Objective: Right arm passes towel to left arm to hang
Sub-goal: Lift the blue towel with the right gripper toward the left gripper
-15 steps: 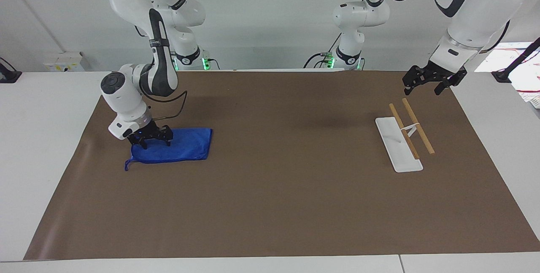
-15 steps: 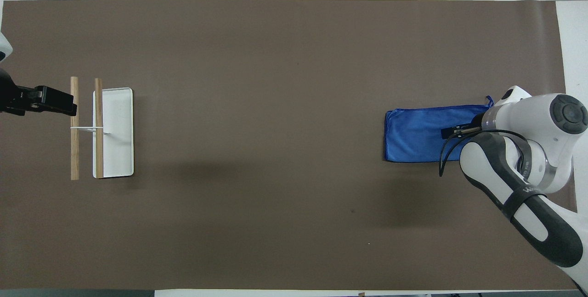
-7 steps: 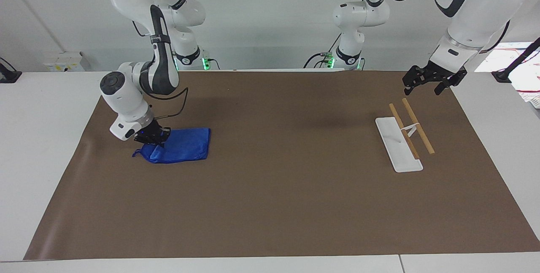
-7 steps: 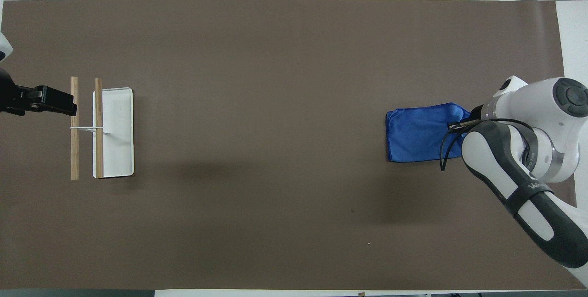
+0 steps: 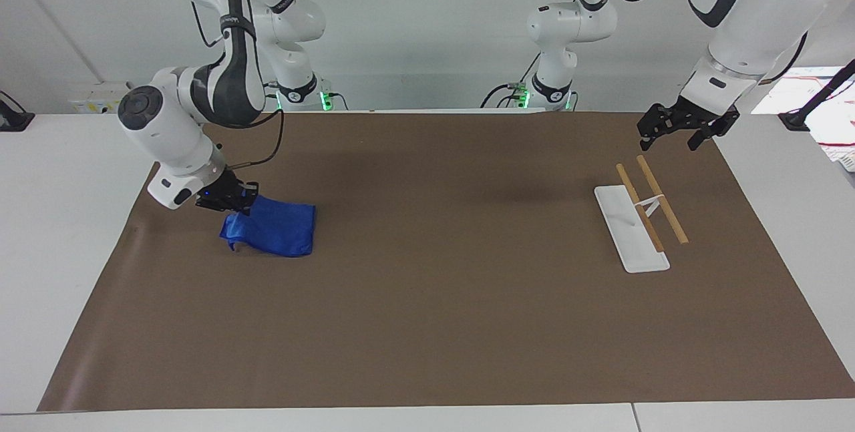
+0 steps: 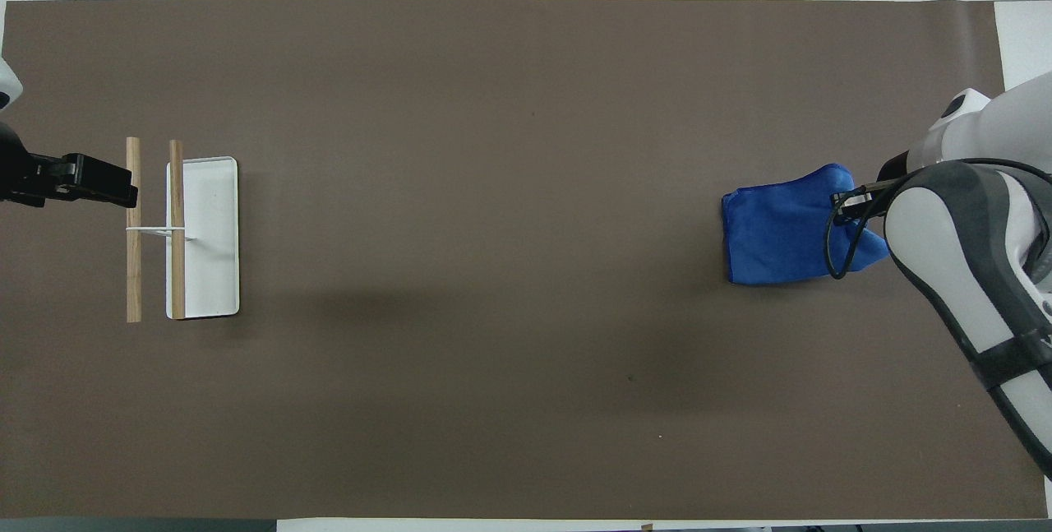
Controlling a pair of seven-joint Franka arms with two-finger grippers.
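Note:
The bright blue towel (image 5: 275, 230) is bunched up at the right arm's end of the brown mat; it also shows in the overhead view (image 6: 777, 228). My right gripper (image 5: 230, 204) is shut on the towel's end and holds that end raised. The towel's other end sags down to the mat. In the overhead view the right arm covers most of its gripper (image 6: 851, 203). My left gripper (image 5: 670, 140) hangs open and empty in the air over the mat, beside the rack's wooden bars (image 5: 661, 199); it also shows in the overhead view (image 6: 123, 187). The left arm waits.
A towel rack with a white base (image 5: 621, 228) and two wooden bars (image 6: 133, 269) stands at the left arm's end of the mat (image 5: 441, 298). The rack's base also shows in the overhead view (image 6: 205, 269). The left arm's white base (image 5: 558, 31) stands at the table's robot edge.
My right gripper closed on the towel's end, rose and drew back toward the right arm's end. The flat towel is now bunched and partly lifted. The left arm has not moved.

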